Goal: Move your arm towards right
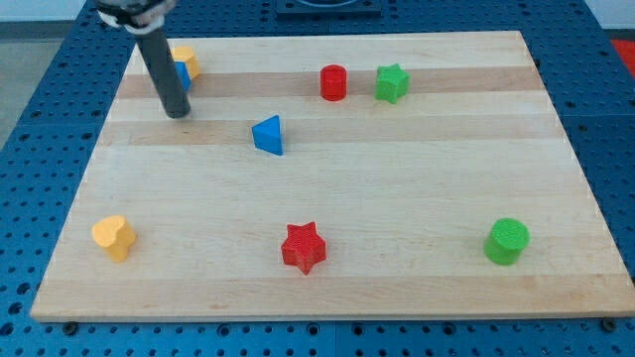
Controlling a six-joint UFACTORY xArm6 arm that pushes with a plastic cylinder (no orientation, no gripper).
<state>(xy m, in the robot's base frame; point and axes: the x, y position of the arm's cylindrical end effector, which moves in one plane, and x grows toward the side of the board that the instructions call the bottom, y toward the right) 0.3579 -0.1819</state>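
My rod comes down from the view's top left and my tip (178, 113) rests on the wooden board (327, 198) near its top left corner. Just behind the rod are a yellow block (185, 59) and a blue block (183, 76), partly hidden by the rod. A blue triangle block (268, 135) lies to the right of my tip. A red cylinder (333, 82) and a green star (392, 83) sit at the top middle. A yellow heart-shaped block (114, 237) is at the bottom left, a red star (304, 247) at the bottom middle, and a green cylinder (507, 241) at the bottom right.
The board lies on a blue perforated table (40, 109) that shows on all sides. A dark mount (327, 6) sits beyond the board's top edge.
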